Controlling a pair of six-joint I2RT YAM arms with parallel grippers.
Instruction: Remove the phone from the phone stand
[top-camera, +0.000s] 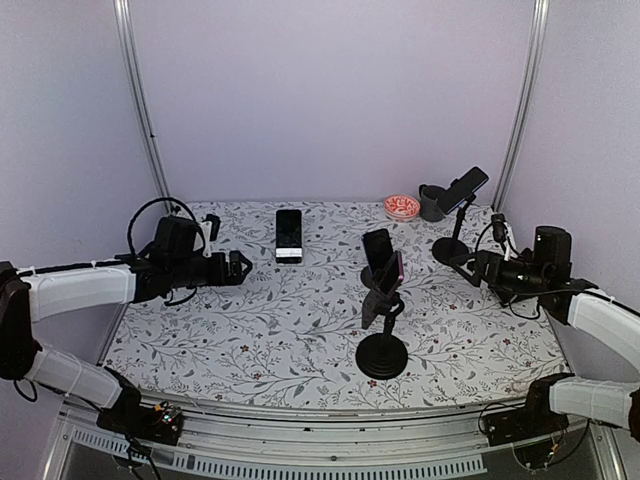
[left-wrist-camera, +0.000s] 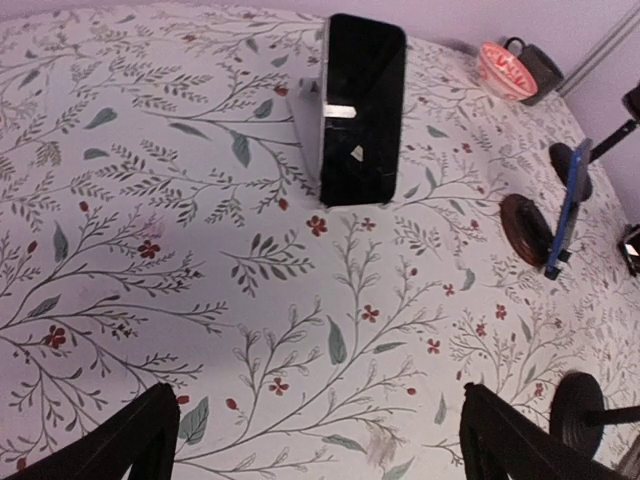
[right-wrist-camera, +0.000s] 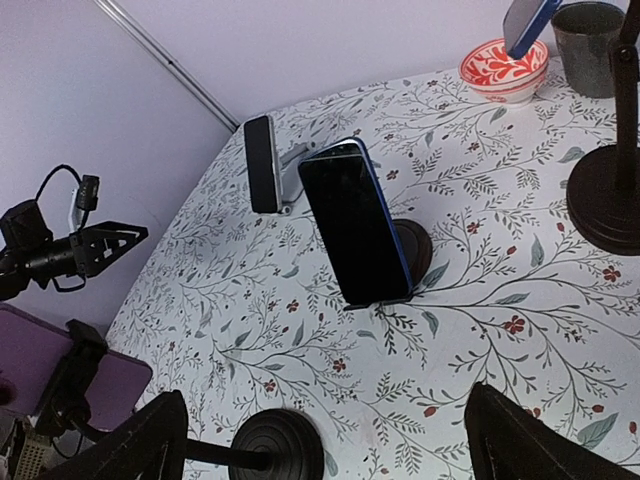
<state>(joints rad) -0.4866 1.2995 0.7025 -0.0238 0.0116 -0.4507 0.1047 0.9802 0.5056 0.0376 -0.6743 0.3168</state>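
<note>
While both arms hover over the table (top-camera: 200, 340), the left gripper (top-camera: 240, 267) is seen with its fingers spread wide and nothing between them. Just beyond it, a black phone (top-camera: 289, 235) is leaned on a silver-grey stand (left-wrist-camera: 303, 120). At the centre, a blue-edged phone (top-camera: 377, 248) is propped on a round stand (right-wrist-camera: 415, 250), and a purple phone (top-camera: 397, 270) is clamped on a tall stand (top-camera: 381, 355) nearer the bases. A raised phone (top-camera: 467, 187) is held high beside a bowl (top-camera: 402, 206) and cup (top-camera: 431, 203). The right gripper (top-camera: 478, 266) is likewise spread and empty.
</note>
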